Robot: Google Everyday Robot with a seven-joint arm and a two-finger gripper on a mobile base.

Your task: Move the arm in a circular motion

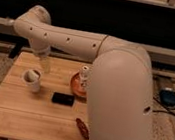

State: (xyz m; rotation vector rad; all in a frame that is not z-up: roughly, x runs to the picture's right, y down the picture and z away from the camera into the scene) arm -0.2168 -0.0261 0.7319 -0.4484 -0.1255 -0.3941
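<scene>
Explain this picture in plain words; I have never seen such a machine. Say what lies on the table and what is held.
The big cream-white shape is a robot arm: thick tubes joined by round joints. Its broad part fills the right foreground; it reaches left, then bends down. The pale tapered end is its gripper, the grasping part; it hangs above the back left of the wooden table, just behind a white cup. No object is seen in it. The one camera looks past the arm down at the table. Also there: a small black flat thing, a reddish plate with a small white bottle on it, and a reddish-brown item near the front edge, too unclear to name.
</scene>
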